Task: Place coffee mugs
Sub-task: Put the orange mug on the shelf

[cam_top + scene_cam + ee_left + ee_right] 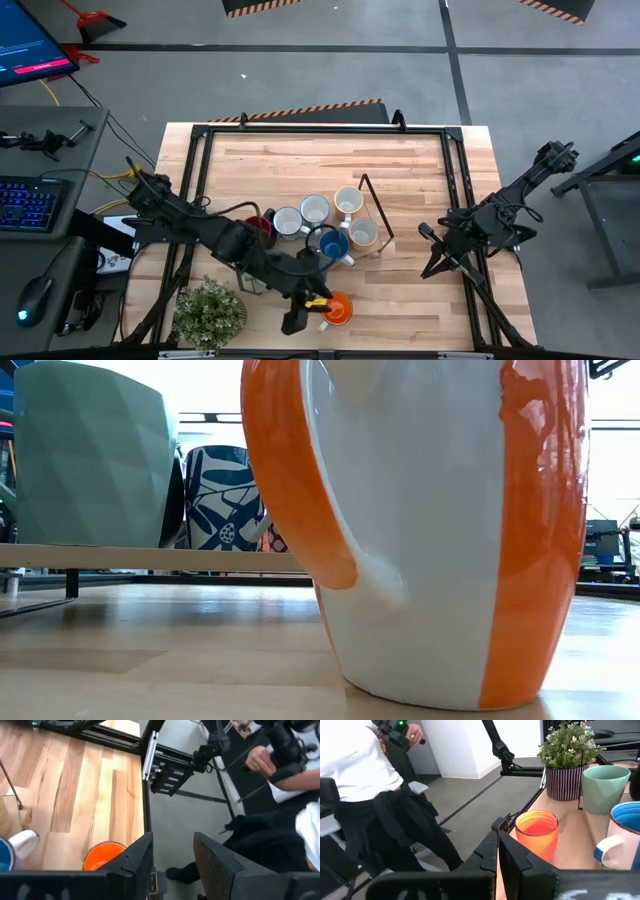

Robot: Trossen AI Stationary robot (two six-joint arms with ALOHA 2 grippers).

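The orange mug (338, 308) stands upright on its base near the table's near edge and fills the low view (420, 530). My left gripper (297, 318) is open just left of it, its fingers (135, 862) high above the table. Other mugs cluster mid-table: dark red (258, 228), grey (288, 222), white (314, 209), two cream (348, 200), blue (330, 244). A teal mug (95, 455) shows in the low view and right wrist view (605, 782). My right gripper (428, 262) is shut and waits to the right. My left gripper stands open well above the orange mug's rim. Neither finger touches the mug.
A potted green plant (210, 311) stands at the near-left corner, close to my left arm. A black wire stand (376, 212) rises right of the mug cluster. A low wooden board (150, 557) carries the teal mug. A person (365, 765) stands off the table's near side.
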